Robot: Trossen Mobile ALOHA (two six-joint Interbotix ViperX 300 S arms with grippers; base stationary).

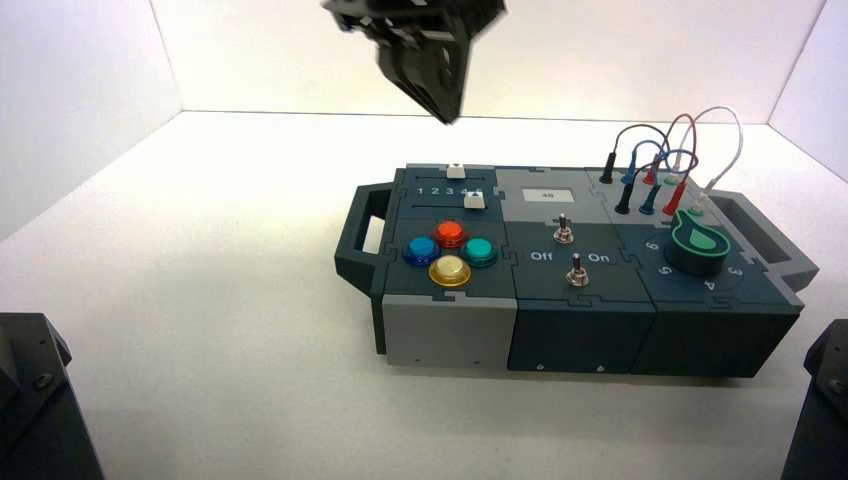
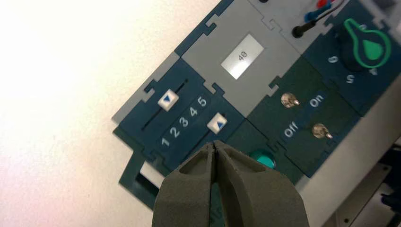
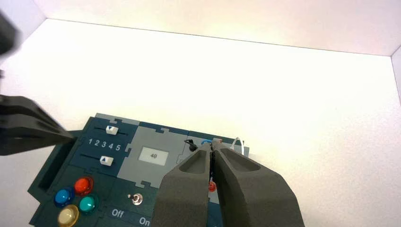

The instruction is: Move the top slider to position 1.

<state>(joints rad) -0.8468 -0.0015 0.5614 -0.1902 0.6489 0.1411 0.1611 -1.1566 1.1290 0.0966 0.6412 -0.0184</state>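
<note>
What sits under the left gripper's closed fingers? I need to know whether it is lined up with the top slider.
Under the left gripper, only the teal button shows; the other buttons are covered. The top slider lies clear, beyond the 1-5 scale.

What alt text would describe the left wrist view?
The left tool, shut, hovers over the box near two white sliders. The top slider sits beside 3 on the scale, away from the 1.

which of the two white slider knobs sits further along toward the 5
The lower slider knob, the one nearer the coloured buttons: it sits level with the 5. The top slider rests nearer mid-scale, about the 3. The left end effector is shut.
</note>
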